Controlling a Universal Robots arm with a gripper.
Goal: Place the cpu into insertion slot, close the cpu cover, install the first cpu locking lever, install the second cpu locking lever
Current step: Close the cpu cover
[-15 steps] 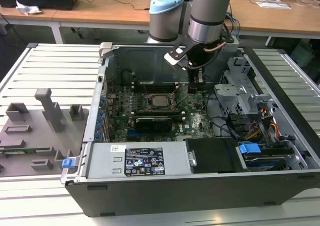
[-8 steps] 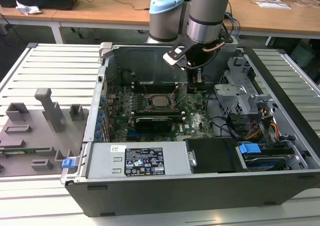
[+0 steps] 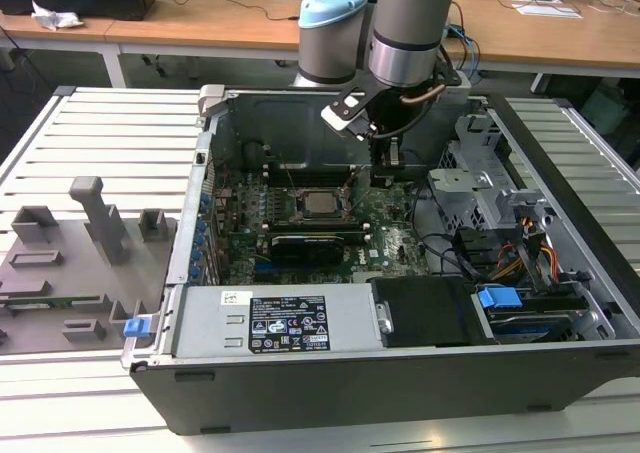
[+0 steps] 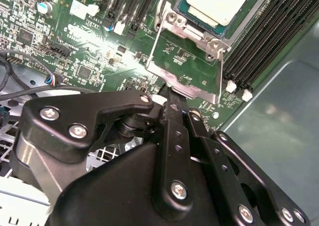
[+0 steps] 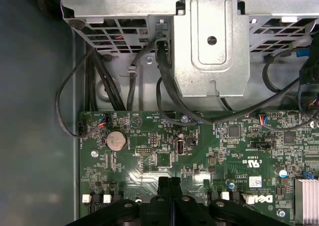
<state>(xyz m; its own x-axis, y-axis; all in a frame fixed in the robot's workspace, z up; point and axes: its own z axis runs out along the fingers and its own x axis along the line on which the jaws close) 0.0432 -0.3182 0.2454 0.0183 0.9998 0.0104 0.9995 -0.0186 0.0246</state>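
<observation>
- Nearest the lens in both wrist views, the black jointed gripper (image 4: 167, 92) (image 5: 169, 181) is seen with its two fingers drawn together, no gap being left between the tips.
- Its tips are set at the outer edge of the thin square silver metal cpu cover (image 4: 185, 80); whether that edge is pinched cannot be told.
- The cpu cover is swung open off the socket, and green circuit board (image 4: 182, 56) is seen through its cut-out centre.
- The small flat square cpu (image 4: 217, 1), with its pale silver-grey top, is seated uncovered in the square, metal-rimmed insertion slot (image 4: 192, 32).
- Long black memory slots (image 4: 269, 41) are ranged beside the socket.
- In the exterior view, the gripper (image 3: 385, 173) is held inside the open grey computer case (image 3: 180, 273), just to the exterior view's right of the cpu (image 3: 320, 205).
- A round silver coin cell (image 5: 115, 140) and a grey perforated metal drive cage (image 5: 209, 41) are shown beyond the fingers in the first wrist view.
</observation>
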